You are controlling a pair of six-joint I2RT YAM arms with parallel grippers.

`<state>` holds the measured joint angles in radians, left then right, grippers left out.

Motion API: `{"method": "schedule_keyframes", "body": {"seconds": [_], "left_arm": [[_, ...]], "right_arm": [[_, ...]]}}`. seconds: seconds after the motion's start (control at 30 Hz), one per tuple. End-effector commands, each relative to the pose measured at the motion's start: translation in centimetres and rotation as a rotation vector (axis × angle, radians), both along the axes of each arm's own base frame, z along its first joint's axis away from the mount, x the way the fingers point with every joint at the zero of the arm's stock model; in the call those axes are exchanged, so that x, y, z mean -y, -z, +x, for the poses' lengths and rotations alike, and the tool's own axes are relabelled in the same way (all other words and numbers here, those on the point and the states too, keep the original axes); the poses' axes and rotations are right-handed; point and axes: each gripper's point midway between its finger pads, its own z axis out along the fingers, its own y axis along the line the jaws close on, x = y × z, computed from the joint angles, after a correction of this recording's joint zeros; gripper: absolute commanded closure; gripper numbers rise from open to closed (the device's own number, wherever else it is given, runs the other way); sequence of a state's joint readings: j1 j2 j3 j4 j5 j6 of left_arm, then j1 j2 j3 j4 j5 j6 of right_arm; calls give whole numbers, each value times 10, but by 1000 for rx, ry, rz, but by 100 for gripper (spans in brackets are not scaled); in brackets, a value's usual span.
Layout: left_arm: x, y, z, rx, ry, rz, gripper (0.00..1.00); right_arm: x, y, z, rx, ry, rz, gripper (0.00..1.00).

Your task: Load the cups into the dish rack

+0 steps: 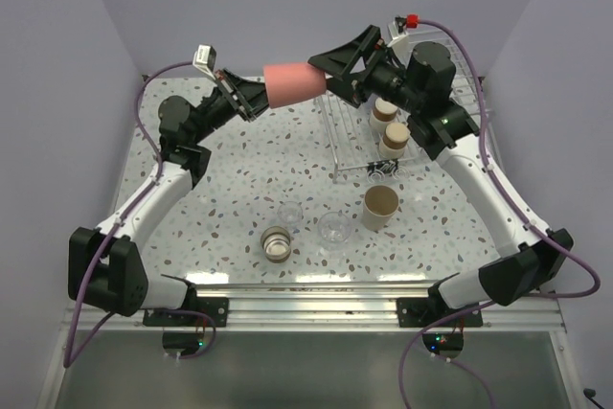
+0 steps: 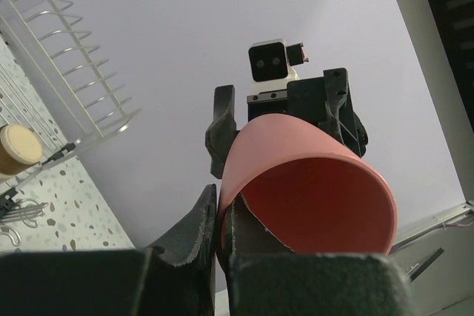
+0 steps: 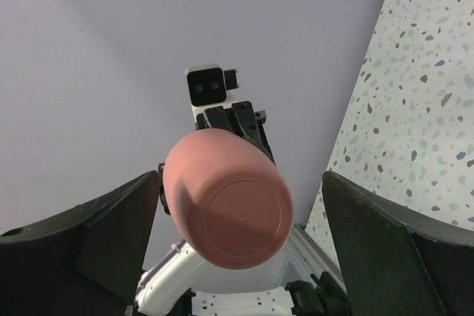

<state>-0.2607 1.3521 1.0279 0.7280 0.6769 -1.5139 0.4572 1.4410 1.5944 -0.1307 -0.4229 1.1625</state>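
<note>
Left fingers (image 2: 185,236): closed tight on the wall of the coral-red cup (image 1: 295,83) near its rim. Looks like one finger is inside the mouth and one outside.
Right fingers (image 3: 111,238): spread wide, holding nothing. One sits on each side of the cup's closed bottom, not touching it as far as I can see.
Cup location: up in the air over the far part of the table (image 1: 239,170), just left of the dish rack (image 1: 350,146), between the two arms.
Cup axis: lying sideways, mouth toward the left arm, base pointing straight at the right wrist camera.
Key relation: the long axis runs along the line between the two sets of fingers, so the right ones are already at the base end. I'd say they only need to slide along the body and close.
Nearer arm for the rack: the right one, the rack is directly under it.
Step, my guess: mid-air handover, left to right.
Rack so far: two brownish cups (image 1: 385,110) sitting in it.
On the table: taller beige cup (image 1: 379,208), two clear cups (image 1: 334,229), one brownish one (image 1: 277,243).
Watch out: the base is smooth and rounded, so it could squirt out if the pinch lands too near the end.
</note>
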Motion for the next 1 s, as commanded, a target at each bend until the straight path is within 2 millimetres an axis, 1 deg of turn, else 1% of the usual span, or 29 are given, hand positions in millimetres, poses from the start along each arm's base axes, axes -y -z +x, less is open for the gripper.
{"method": "schedule_keyframes", "body": {"seconds": [0.0, 0.27, 0.5, 0.6, 0.67, 0.7, 0.73, 0.8, 0.83, 0.87, 0.9, 0.93, 0.97], "left_arm": [[-5, -14, -2, 58, -7, -44, 100], [-7, -10, 12, 48, -49, -70, 100], [-4, 6, 19, 19, -40, -63, 100], [-4, 10, 22, 10, -44, -63, 100], [-3, 11, 23, 7, -41, -62, 100], [-3, 12, 24, 6, -43, -61, 100], [-3, 13, 24, 2, -41, -60, 100], [-2, 14, 25, -2, -39, -55, 100], [-2, 15, 26, -5, -40, -53, 100], [-1, 17, 26, -12, -37, -48, 100], [-1, 18, 27, -15, -37, -45, 100], [-1, 20, 27, -20, -35, -42, 100], [0, 22, 28, -30, -34, -35, 97]], "right_arm": [[-5, -17, -3, 43, -33, 45, 6], [-9, -9, -2, 31, -49, 48, 12], [-15, -4, 1, 17, -63, 47, 15], [-18, -2, 3, 9, -67, 47, 21], [-18, -1, 5, 8, -67, 44, 27], [-18, 0, 6, 6, -66, 44, 30], [-20, 0, 7, 4, -67, 44, 38], [-20, 2, 9, -3, -64, 41, 50], [-20, 0, 9, 2, -66, 42, 59], [-22, 3, 11, -5, -67, 39, 77], [-22, 2, 11, -2, -69, 38, 88], [-22, 2, 13, -3, -66, 39, 95], [-22, 2, 13, -1, -65, 36, 100]]}}
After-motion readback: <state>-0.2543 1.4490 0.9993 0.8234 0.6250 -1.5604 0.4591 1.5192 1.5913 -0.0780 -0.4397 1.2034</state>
